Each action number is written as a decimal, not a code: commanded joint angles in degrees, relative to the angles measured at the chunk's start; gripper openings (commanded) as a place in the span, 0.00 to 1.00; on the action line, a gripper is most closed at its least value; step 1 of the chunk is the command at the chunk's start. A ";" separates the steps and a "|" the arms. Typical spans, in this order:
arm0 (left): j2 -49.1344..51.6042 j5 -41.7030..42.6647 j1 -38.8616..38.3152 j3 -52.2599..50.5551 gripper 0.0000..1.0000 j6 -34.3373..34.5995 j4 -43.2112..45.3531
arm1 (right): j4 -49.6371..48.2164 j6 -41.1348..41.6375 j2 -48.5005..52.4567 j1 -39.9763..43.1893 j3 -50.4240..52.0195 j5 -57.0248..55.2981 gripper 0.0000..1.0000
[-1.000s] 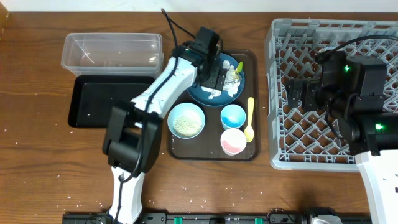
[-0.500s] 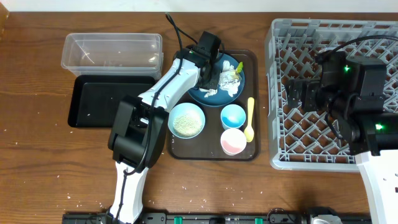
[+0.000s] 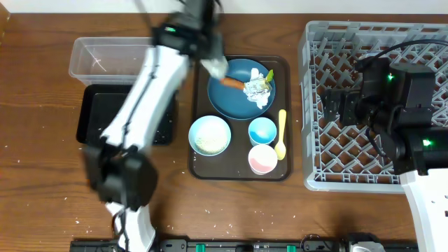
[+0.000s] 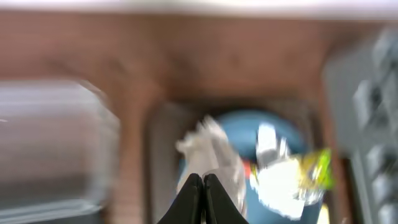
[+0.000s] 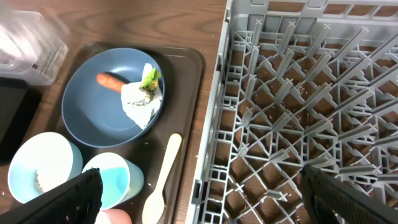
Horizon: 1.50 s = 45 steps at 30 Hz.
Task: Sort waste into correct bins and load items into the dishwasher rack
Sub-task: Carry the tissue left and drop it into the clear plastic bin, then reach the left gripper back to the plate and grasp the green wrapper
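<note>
My left gripper (image 3: 214, 66) hangs above the left rim of the dark blue plate (image 3: 238, 98), shut on a crumpled white paper scrap (image 4: 210, 148); the view is blurred by motion. On the plate lie the orange-brown food piece (image 3: 232, 82) and another paper scrap (image 3: 257, 88) with yellow-green bits. The white bowl (image 3: 210, 135) with rice, light blue cup (image 3: 262, 130), pink cup (image 3: 262, 159) and yellow spoon (image 3: 281, 133) sit on the brown tray. My right gripper (image 3: 334, 106) stands open over the left part of the dishwasher rack (image 3: 378, 150), holding nothing.
The clear tub (image 3: 126, 59) stands at the back left, with the black tray (image 3: 105, 112) just in front of it. The brown serving tray (image 3: 203, 171) lies between these bins and the rack. Rice grains dot the wood near the front edge.
The left gripper shut on a paper scrap on the plate, then rose and swung up-left with it, uncovering the orange piece. The right arm stayed still.
</note>
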State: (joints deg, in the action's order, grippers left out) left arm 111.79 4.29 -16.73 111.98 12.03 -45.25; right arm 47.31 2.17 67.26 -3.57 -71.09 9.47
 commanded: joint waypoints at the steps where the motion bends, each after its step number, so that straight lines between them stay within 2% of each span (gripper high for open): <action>1: -2.56 -2.97 4.31 1.01 0.06 0.13 1.46 | 0.02 0.55 0.26 0.17 -1.11 0.61 0.99; 9: 2.32 -5.01 13.16 0.85 0.06 -1.51 7.06 | 0.22 0.57 0.26 0.17 -1.11 0.66 0.99; 15: 7.50 -5.01 15.82 0.85 0.06 -1.46 6.51 | 0.31 0.57 0.26 0.17 -1.11 0.63 0.99; 16: 8.07 -5.03 15.98 0.85 0.16 -1.46 6.27 | 0.31 0.57 0.26 0.17 -1.11 0.66 0.99; 17: 8.59 -5.03 16.11 0.85 0.38 -1.46 5.90 | 0.31 0.57 0.26 0.17 -1.11 0.66 0.99; 18: 8.72 -5.01 16.20 0.85 0.54 -1.46 5.77 | 0.31 0.57 0.26 0.17 -1.11 0.66 0.99; 19: 8.74 -5.01 16.20 0.85 0.64 -1.46 5.73 | 0.28 0.57 0.26 0.17 -1.11 0.66 0.99; 21: 8.28 -4.66 15.98 0.98 0.74 -1.44 5.73 | 0.24 0.57 0.26 0.17 -1.11 0.63 0.99; 25: 6.21 -2.16 13.92 1.29 0.76 -2.62 4.79 | 0.09 0.57 0.26 0.17 -1.11 0.63 0.99; 29: 5.14 3.41 8.85 1.29 0.76 -7.45 0.85 | 0.15 0.57 0.26 0.17 -1.11 0.63 0.99; 38: 8.83 5.77 -8.11 -0.50 0.76 -24.20 -4.42 | 0.79 0.57 0.26 0.17 -1.11 0.63 0.99; 45: 12.57 6.86 -13.90 -0.50 0.77 -25.49 -4.20 | 2.08 0.55 0.26 0.17 -1.11 0.63 0.99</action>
State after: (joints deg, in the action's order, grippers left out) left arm 121.91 10.07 -30.63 112.38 -10.87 -49.25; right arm 48.95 2.17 67.29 -3.57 -71.09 9.47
